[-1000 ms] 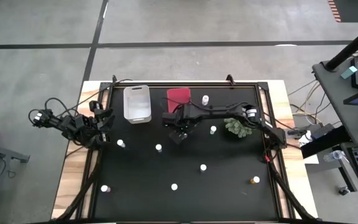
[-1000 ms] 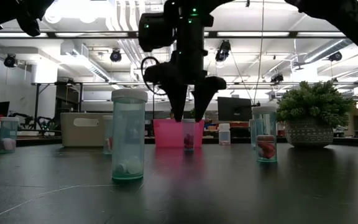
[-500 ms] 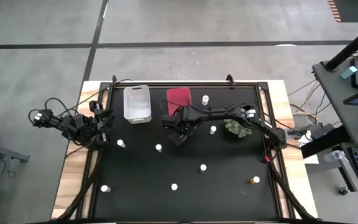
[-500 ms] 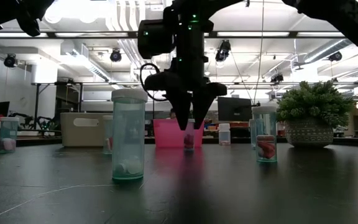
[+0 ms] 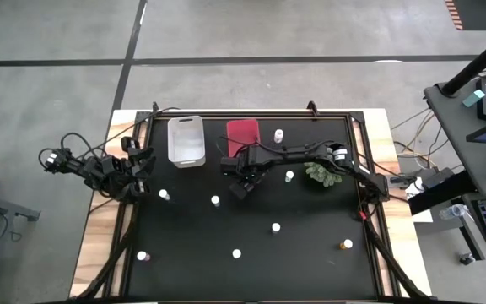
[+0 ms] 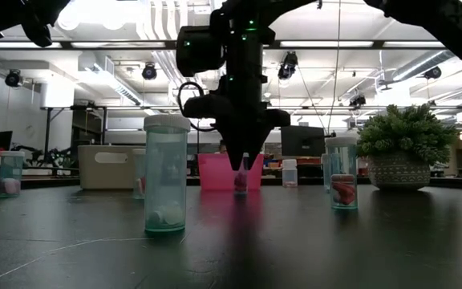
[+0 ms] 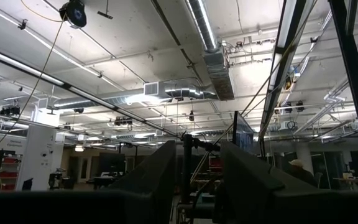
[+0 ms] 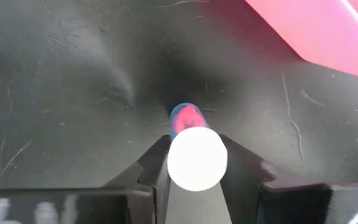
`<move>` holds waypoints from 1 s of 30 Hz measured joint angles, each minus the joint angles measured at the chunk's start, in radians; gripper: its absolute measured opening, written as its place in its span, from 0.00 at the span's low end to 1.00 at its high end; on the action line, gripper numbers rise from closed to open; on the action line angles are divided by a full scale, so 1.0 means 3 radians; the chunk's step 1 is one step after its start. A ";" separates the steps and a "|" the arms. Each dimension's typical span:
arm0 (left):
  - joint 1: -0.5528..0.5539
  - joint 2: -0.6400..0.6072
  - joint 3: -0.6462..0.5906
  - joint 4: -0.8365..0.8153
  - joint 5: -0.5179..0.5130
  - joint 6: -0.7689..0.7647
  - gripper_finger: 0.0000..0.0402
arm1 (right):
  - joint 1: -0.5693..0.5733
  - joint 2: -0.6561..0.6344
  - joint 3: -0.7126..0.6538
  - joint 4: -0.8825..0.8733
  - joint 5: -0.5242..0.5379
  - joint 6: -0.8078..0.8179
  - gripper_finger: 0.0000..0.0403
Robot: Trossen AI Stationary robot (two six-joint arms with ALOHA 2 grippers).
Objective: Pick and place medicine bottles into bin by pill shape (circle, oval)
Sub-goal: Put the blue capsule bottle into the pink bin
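The right gripper (image 8: 197,163) has its jaws closed on a small clear bottle (image 8: 197,155) with a round white cap and pinkish pills inside, standing on the black surface (image 5: 310,262) just beside the red bin (image 5: 243,133).

The left gripper (image 5: 142,162) waits at the surface's left edge; I cannot tell how its jaws stand.

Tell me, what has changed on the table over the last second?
The right gripper closed its wide-open fingers onto a white-capped medicine bottle standing on the table just in front of the red bin; the bottle still stands there. The left gripper, the clear bin, the plant and the other bottles stayed put.
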 joint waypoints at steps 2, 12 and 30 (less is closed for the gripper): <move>0.0001 0.0000 0.0000 0.0000 0.0000 0.0000 0.28 | -0.0001 -0.0012 0.0012 -0.0017 -0.0001 -0.0040 0.28; 0.0001 0.0000 0.0000 0.0001 0.0000 0.0000 0.28 | -0.0003 -0.0103 0.0591 -0.0283 0.0027 -0.0470 0.26; 0.0001 0.0000 0.0000 0.0001 0.0000 -0.0008 0.28 | -0.0598 -0.0147 0.1240 -0.0276 0.0032 -0.1197 0.26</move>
